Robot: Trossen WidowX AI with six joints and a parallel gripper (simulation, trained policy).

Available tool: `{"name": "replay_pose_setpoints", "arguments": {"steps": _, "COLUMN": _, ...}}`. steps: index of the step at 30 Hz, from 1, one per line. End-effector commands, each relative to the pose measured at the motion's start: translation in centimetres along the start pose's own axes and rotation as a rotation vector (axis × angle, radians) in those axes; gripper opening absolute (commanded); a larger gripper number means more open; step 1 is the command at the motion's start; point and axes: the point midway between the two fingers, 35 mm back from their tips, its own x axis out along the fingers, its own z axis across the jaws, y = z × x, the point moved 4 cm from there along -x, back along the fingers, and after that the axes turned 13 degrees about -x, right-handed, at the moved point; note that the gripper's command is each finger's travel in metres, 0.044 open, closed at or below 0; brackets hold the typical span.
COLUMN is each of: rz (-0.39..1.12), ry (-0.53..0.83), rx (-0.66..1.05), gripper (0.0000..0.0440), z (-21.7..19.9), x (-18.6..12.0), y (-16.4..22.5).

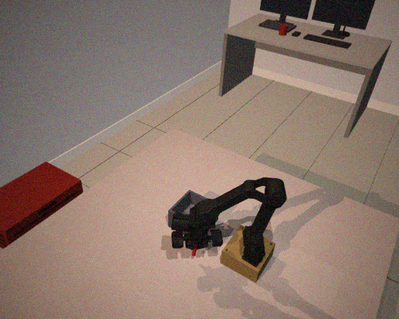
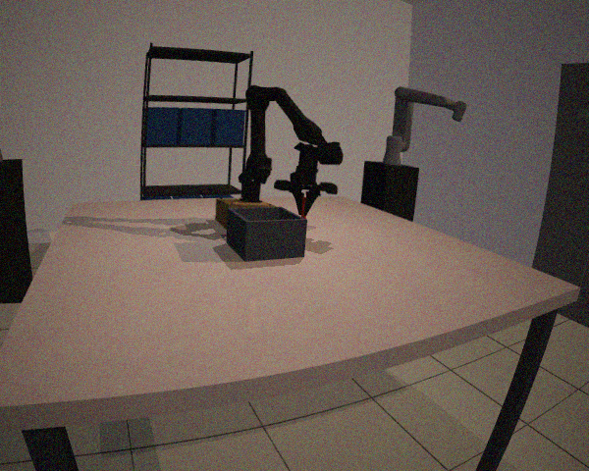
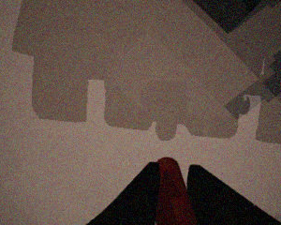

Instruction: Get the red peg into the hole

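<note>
Exterior view, left to right: tan base [image 1: 239, 266] [image 2: 221, 213], open box [image 1: 179, 204] [image 2: 274, 240], then gripper [image 1: 193, 245] [image 2: 303, 215] [image 3: 172, 172] with 1 red peg [image 1: 193, 250] [image 2: 303, 206] [image 3: 173, 192]. Jaws clamped on peg, outside box; it seems off the table [image 1: 90, 274] [image 2: 234, 324]. Step in hand, my reading: lift and carry. Keep grip firm, raise straight until peg's low end tops the walls, only then travel; square it over the hole before lowering. Hole out of sight.

Edges: base close by on 1 side, so little swing there. Box rim is the nearest snag for peg and 2 fingers. Right of gripper, wide room; table edge well apart.
</note>
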Motion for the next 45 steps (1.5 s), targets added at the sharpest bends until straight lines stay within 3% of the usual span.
{"name": "replay_pose_setpoints", "arguments": {"steps": 1, "rz": -0.035, "ry": -0.003, "rx": -0.011, "gripper": 0.0000, "z": 0.2, "x": -1.0, "y": -1.1}}
{"name": "replay_pose_setpoints", "arguments": {"steps": 19, "rz": -0.132, "ry": 0.034, "rx": 0.034, "gripper": 0.0000, "z": -0.3, "x": -5.2, "y": -8.6}}
{"name": "replay_pose_setpoints", "arguments": {"steps": 45, "rz": -0.115, "ry": 0.080, "rx": 0.206, "gripper": 0.0005, "z": -5.1, "x": -2.9, "y": -17.1}}
